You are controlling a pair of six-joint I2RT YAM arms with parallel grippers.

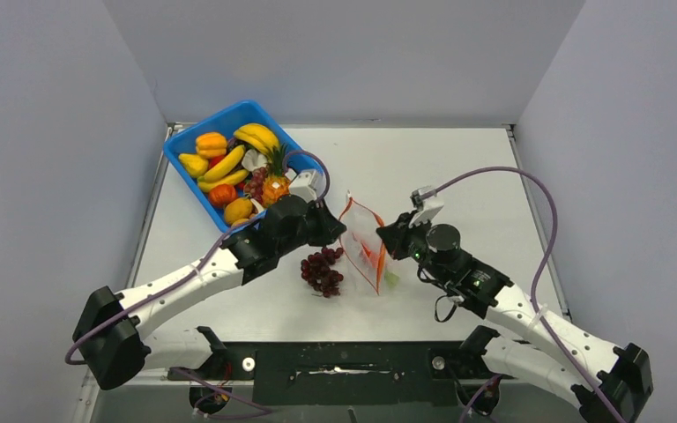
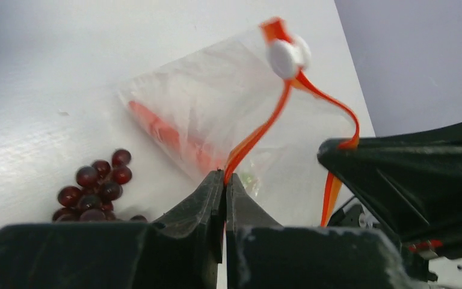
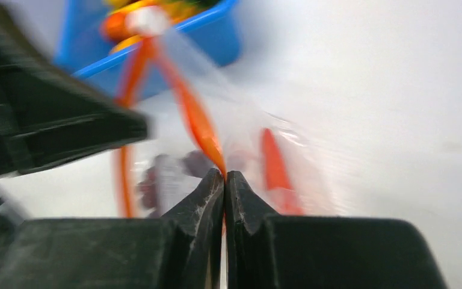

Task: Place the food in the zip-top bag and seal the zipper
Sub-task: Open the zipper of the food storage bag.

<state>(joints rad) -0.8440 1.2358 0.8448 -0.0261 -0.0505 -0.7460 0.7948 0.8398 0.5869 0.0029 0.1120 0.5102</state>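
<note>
While both jaws clamp its thin red-orange zipper (image 2: 255, 135), the clear floppy bag (image 2: 216, 84) holds a carrot (image 2: 156, 129).

The right wrist view is smeared: the blue bin (image 3: 219, 36) at 11 o'clock is cut by the top edge, the food (image 3: 183, 7) in it is a yellow blur, and the grapes (image 3: 156, 180) are a dark smudge behind the zip-top bag (image 3: 246, 108). In the left wrist view the zipper (image 2: 258, 129) vanishes between the pressed tips of the left gripper (image 2: 224, 176), whose body hides the lowest grapes at 8 o'clock. The right gripper (image 2: 337, 147) at 3 o'clock runs off the edge. From above, a green speck (image 1: 391, 278) in the bag is too small to name.
</note>
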